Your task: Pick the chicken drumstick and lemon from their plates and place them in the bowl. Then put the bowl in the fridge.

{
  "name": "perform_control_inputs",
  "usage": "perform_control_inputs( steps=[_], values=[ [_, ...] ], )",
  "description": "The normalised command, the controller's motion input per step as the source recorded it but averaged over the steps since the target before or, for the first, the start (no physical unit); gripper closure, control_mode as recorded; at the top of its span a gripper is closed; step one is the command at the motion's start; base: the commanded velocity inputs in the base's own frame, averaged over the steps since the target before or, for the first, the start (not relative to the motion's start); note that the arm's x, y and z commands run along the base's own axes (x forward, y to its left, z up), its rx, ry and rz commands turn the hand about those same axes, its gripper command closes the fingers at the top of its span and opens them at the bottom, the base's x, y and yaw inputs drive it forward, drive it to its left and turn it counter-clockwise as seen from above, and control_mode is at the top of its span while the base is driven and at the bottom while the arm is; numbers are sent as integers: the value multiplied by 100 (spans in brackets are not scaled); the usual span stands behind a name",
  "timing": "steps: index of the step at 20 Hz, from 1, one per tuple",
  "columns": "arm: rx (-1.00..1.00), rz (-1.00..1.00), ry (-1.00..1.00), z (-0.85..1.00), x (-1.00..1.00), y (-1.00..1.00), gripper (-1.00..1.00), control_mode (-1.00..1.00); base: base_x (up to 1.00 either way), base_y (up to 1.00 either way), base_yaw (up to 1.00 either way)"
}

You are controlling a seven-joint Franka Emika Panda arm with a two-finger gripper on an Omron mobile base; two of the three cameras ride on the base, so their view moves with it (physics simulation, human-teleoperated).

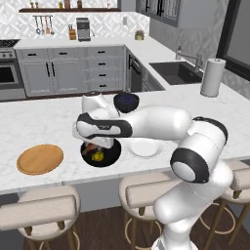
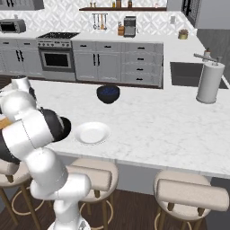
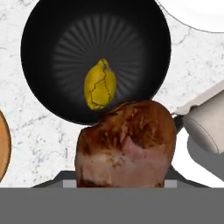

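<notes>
- The gripper (image 1: 96,145) hangs just above the black bowl (image 1: 111,155), near the table's front edge; the hand view has it pinching the drumstick (image 3: 126,148), whose brown, meaty end hides the fingertips.
- The drumstick is in the air over the near rim of the bowl, not resting on anything that can be seen.
- The lemon (image 3: 100,85) lies inside the bowl, close to its middle, on the ribbed floor; in the left base view it is a yellow speck (image 1: 97,156) under the hand.
- The bowl sits on the marble table (image 1: 44,122) between the two plates, close to the front edge.
- The wooden plate (image 1: 40,159) lies at the bowl's left in the left base view, near but apart from it, by the front edge.
- The white plate (image 1: 144,148) lies just beside the bowl on the other side; the hand view shows its rim (image 3: 197,13) close to the bowl's without a clear touch. The right base view shows it (image 2: 91,133) near the front edge.
- A smaller dark blue bowl (image 1: 126,102) stands farther back, toward the table's far edge, well apart from the black bowl.
- A paper towel roll (image 1: 212,77) stands upright near the far right corner, beside the sink (image 1: 178,72).
- Stools (image 1: 41,207) line the table's front.
</notes>
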Motion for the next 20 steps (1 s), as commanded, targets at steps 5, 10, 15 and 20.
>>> perform_control_inputs(
  steps=[5,10,15,20],
  values=[
    [0,0,0,-3,63,-37,100,-100,0,0,0],
    [0,0,4,-15,94,-24,100,-100,0,0,0],
    [-3,0,0,-30,76,13,100,-100,0,0,0],
    [-5,-1,2,-36,19,23,100,-100,0,0,0]
  ],
)
